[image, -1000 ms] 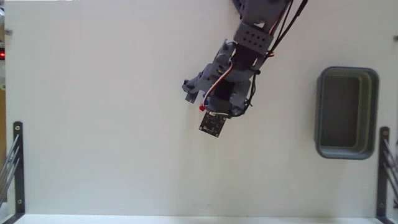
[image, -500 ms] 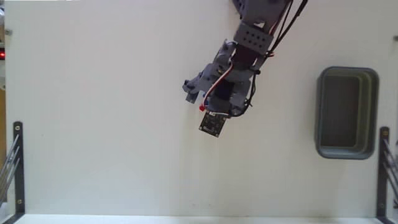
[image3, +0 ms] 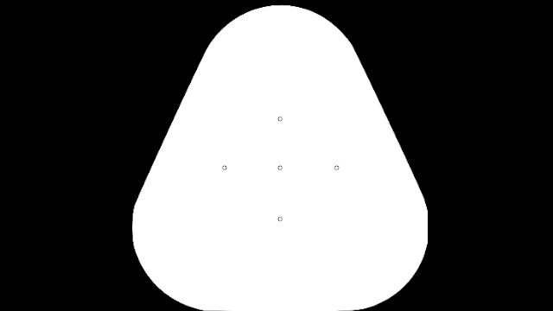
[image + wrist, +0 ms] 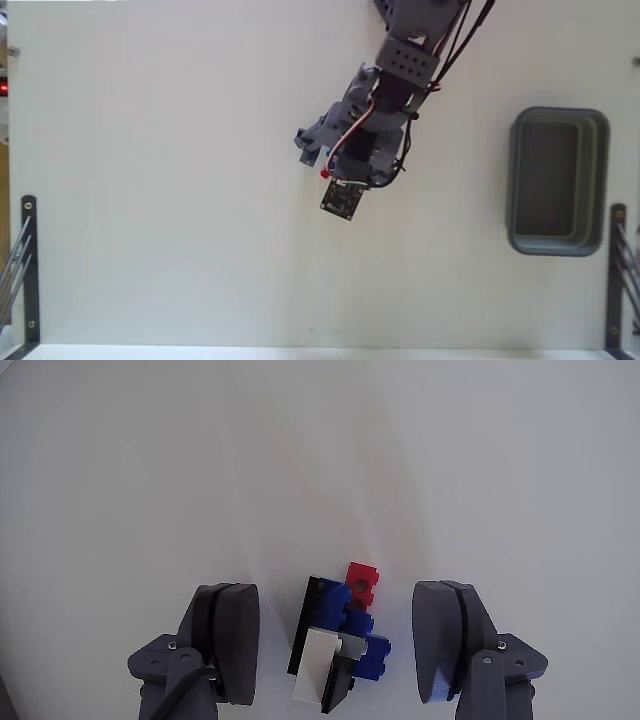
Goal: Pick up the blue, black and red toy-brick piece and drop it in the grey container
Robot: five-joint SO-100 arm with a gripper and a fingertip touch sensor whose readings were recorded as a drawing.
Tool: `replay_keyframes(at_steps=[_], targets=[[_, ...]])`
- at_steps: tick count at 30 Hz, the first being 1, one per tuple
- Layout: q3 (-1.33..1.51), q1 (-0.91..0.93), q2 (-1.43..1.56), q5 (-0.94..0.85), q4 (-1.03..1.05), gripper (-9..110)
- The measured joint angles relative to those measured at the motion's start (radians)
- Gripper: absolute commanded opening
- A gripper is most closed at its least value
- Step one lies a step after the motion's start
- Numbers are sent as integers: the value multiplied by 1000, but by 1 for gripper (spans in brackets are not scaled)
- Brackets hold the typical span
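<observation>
Wrist view: fingers (image 4: 340, 645) spread apart astride the toy-brick piece (image 4: 342, 643) on plain white table (image 4: 200, 460).

Both views are brightly and evenly lit, the white table (image 4: 180, 200) close to washed out. In the wrist view the surface beyond the gripper (image 4: 340, 650) fades to a soft, featureless glow, with only faint shadows under its fingers (image 4: 228, 640). The fixed view is a little soft and grainy; shadows beneath the gripper stay pale and short.
</observation>
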Motion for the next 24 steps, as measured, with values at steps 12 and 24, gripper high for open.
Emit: replay_keyframes(at_steps=[12, 24], targets=[[0, 0, 0, 0, 0, 89], [0, 0, 0, 0, 0, 85]])
